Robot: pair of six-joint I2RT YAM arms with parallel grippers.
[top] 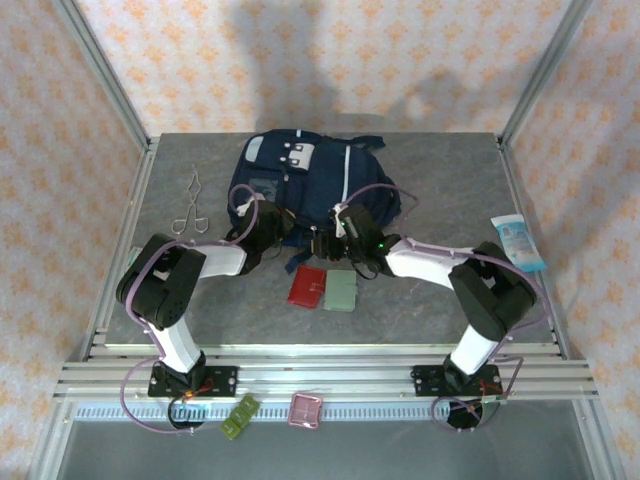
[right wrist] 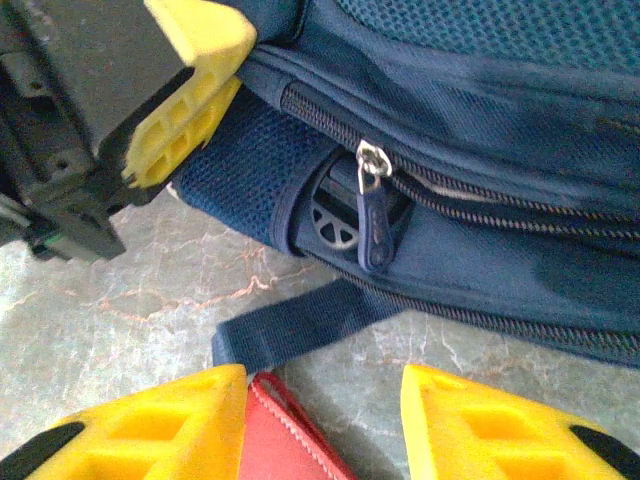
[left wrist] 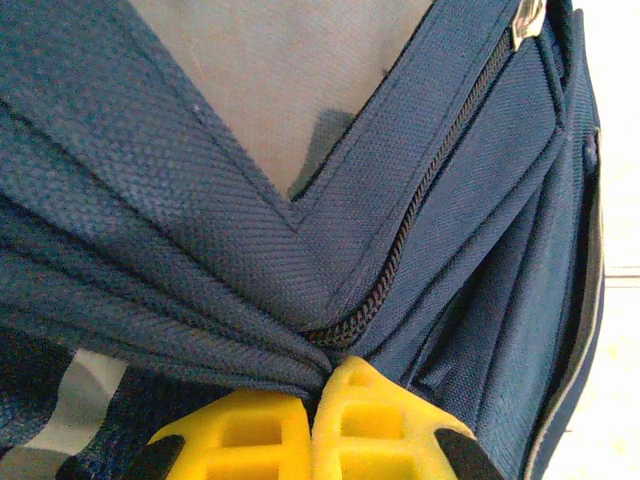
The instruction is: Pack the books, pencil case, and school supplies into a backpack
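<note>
Top cam first: the backpack [top: 300, 180] lies flat in the upper middle of the frame on the grey table [top: 430, 300], white patches toward the top. Right below it, around the centre, the red case [top: 306, 286] and the pale green case [top: 341, 290] lie side by side, touching or as good as. Both arms reach in to the backpack's lower edge. The left gripper [top: 283, 228] is at its lower left part and the right gripper [top: 322, 248] is just right of that, above the red case. From up here I can't tell what either pair of fingers is doing. The metal tongs thing [top: 190, 205] lies left of the backpack, and the light-blue packet [top: 518, 243] is way over at the right edge.

Left wrist cam: the yellow fingers [left wrist: 240, 435] at the bottom are pressed together on a bunched fold of navy fabric, right by the zipper [left wrist: 400, 240] that runs up toward the top right corner. So that one has the backpack pinched.

Right wrist cam: the fingers [right wrist: 490, 430] sit at the bottom, spread apart, gripping nothing. A corner of the red case pokes up between them, tight against the left-hand one. Above that there's bare table, a navy strap [right wrist: 290, 325], then the backpack's side with a zipper pull [right wrist: 372, 210] hanging mid-frame. Upper left, the left gripper is clamped on the backpack's edge.
</note>
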